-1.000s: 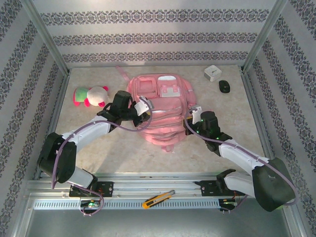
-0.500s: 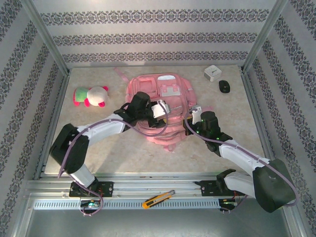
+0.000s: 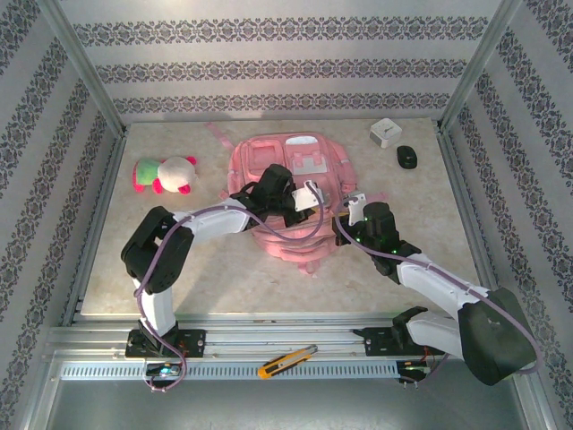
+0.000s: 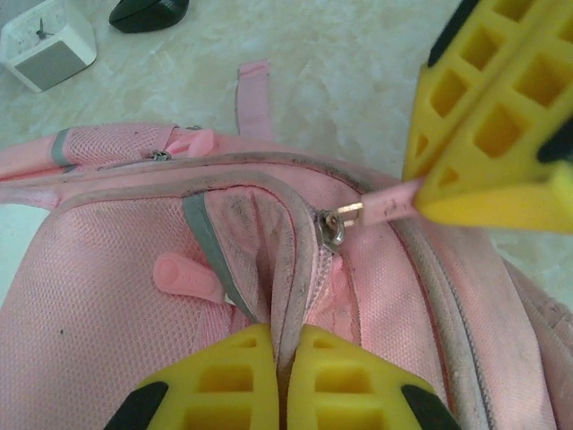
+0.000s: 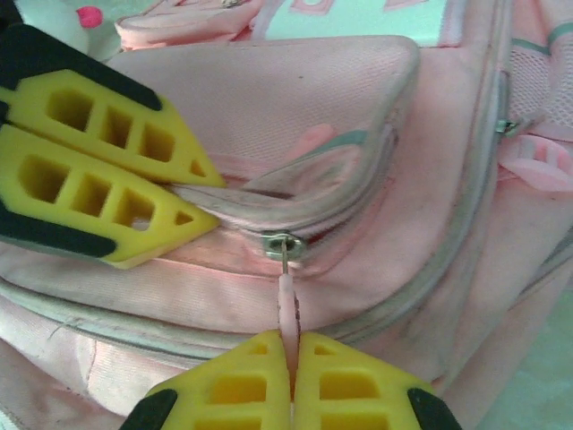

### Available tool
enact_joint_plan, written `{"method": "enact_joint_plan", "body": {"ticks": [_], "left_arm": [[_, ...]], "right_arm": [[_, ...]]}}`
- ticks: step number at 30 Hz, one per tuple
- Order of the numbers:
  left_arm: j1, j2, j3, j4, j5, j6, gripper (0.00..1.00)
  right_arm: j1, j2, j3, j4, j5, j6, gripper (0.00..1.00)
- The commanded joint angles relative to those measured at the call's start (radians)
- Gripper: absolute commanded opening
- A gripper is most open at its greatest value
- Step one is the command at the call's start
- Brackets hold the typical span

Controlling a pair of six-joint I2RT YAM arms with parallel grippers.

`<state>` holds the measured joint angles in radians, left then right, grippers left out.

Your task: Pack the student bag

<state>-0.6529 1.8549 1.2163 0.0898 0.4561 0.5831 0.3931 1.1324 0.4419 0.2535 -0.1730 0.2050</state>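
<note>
The pink student bag [image 3: 246, 166] lies flat at the middle back of the table. My left gripper [image 3: 320, 197] reaches across it and is shut on the grey piped edge of a pocket flap [image 4: 285, 296], just below the zipper slider [image 4: 333, 226]. My right gripper [image 3: 340, 217] sits at the bag's right side, shut on that slider's pink zipper pull [image 5: 286, 305]. In the right wrist view, the left gripper [image 5: 215, 199] pinches the flap to the left of the slider [image 5: 285, 244]. The zipper is partly open below the slider, showing a pink lining.
A pink, green and white plush toy [image 3: 166, 173] lies left of the bag. A small white cube clock [image 3: 385, 133] and a black mouse [image 3: 407, 157] sit at the back right. A yellow box cutter [image 3: 286, 360] rests on the front rail. Patterned walls enclose the table.
My left arm swung right across the bag, opened its jaws on the way, and closed on the pocket flap's edge by the zipper. The right arm stayed still, holding the pull.
</note>
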Motion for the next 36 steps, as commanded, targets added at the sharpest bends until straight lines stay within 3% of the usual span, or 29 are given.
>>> {"method": "enact_joint_plan", "body": {"ticks": [1,5,13,17,20,21,22,24,27,28,29,30,36], "left_arm": [[0.045,-0.08,-0.054,-0.093,0.063,0.077,0.0],[0.063,-0.134,-0.111,-0.109,0.119,0.104,0.0],[0.064,-0.198,-0.165,-0.124,0.401,0.17,0.0],[0.064,-0.215,-0.172,-0.191,0.436,0.24,0.0],[0.067,-0.234,-0.19,-0.2,0.364,0.235,0.01],[0.071,-0.245,-0.202,-0.185,0.339,0.201,0.07],[0.075,-0.261,-0.218,-0.154,0.304,0.145,0.19],[0.083,-0.302,-0.255,-0.093,0.216,0.017,0.42],[0.1,-0.387,-0.315,-0.004,0.021,-0.163,0.75],[0.108,-0.421,-0.338,0.028,-0.061,-0.223,0.82],[0.122,-0.455,-0.363,0.058,-0.158,-0.279,0.94],[0.138,-0.488,-0.386,0.084,-0.243,-0.32,0.99],[0.237,-0.748,-0.644,0.297,-0.719,-0.454,0.99]], "right_arm": [[-0.044,-0.013,-0.019,0.038,0.073,0.032,0.0],[-0.052,0.036,-0.002,0.065,0.028,0.024,0.0],[-0.042,0.129,0.062,0.103,0.037,0.028,0.0],[-0.034,0.204,0.11,0.153,-0.007,0.046,0.0],[-0.02,0.251,0.133,0.165,-0.016,0.048,0.0],[-0.02,0.256,0.135,0.168,-0.015,0.052,0.0],[-0.02,0.255,0.135,0.168,-0.015,0.056,0.01],[-0.023,0.234,0.131,0.154,-0.014,0.053,0.24],[-0.034,0.172,0.121,0.111,-0.013,0.018,0.66],[-0.047,0.145,0.114,0.098,-0.008,0.016,0.97],[-0.064,0.117,0.104,0.089,-0.003,0.015,0.98],[-0.079,0.092,0.094,0.083,0.005,0.012,0.98],[-0.195,-0.059,0.016,0.054,0.129,0.005,0.98]]}}
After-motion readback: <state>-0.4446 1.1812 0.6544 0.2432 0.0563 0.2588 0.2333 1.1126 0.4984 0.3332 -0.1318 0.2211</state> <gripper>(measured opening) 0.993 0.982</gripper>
